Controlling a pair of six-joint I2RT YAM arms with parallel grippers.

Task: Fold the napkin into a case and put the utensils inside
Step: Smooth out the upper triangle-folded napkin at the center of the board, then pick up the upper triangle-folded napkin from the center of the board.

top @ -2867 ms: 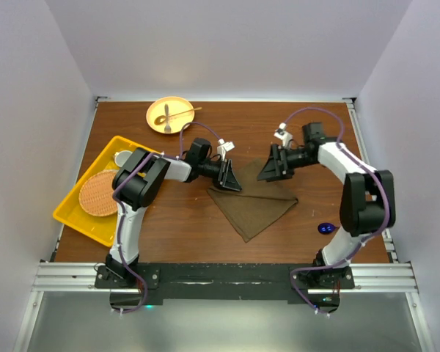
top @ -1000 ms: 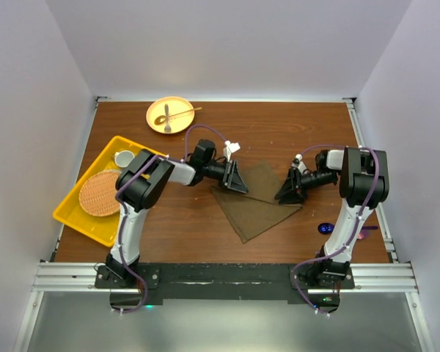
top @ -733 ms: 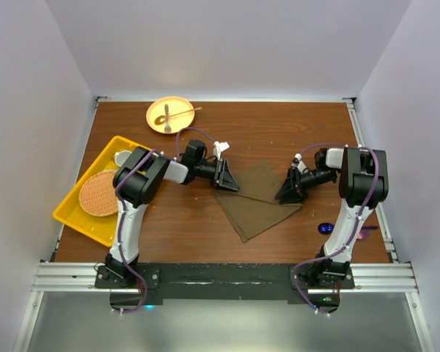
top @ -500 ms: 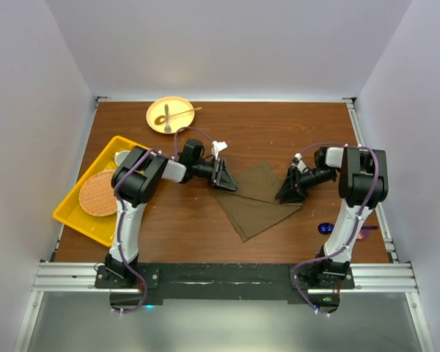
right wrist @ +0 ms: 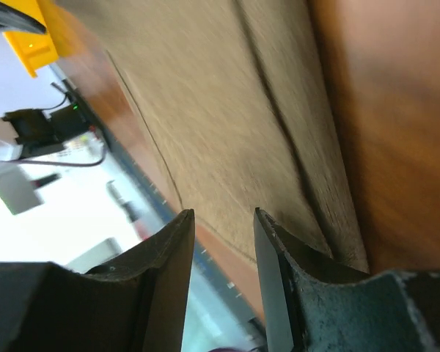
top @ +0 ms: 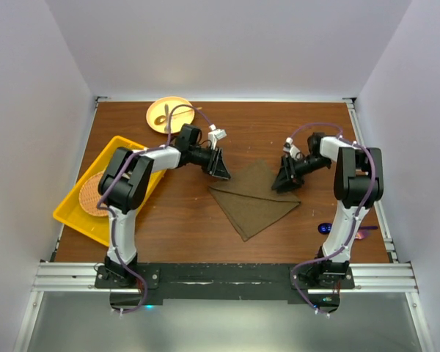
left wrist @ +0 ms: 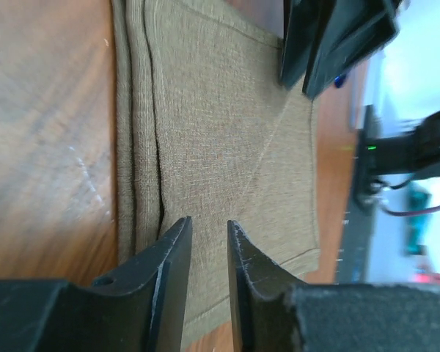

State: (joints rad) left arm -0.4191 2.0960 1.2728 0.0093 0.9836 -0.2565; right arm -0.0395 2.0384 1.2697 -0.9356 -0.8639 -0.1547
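The olive-brown napkin [top: 253, 199] lies folded on the table's middle as a flat shape with a point toward the near edge. The case does not show as a narrow pouch. My left gripper [top: 221, 167] hovers just off the napkin's far-left edge, its jaws a little apart with nothing between them; in the left wrist view the left gripper [left wrist: 209, 224] looks along the napkin [left wrist: 220, 125]. My right gripper [top: 286, 180] stands open by the far-right corner, and the right gripper [right wrist: 224, 213] is empty over the napkin [right wrist: 227, 95]. Of the utensils, a glossy blue spoon [top: 325, 228] lies at the right.
A round yellow plate [top: 158, 122] sits at the back left, partly behind the left arm's cable. A yellow tray [top: 73, 214] holding a round woven mat [top: 95, 196] stands at the left edge. The table's back and side walls enclose the area.
The left gripper has drawn back from the napkin toward the far side, up and to the left; the right one has come down closer to the napkin. The left jaws have narrowed a little. The napkin stays flat.
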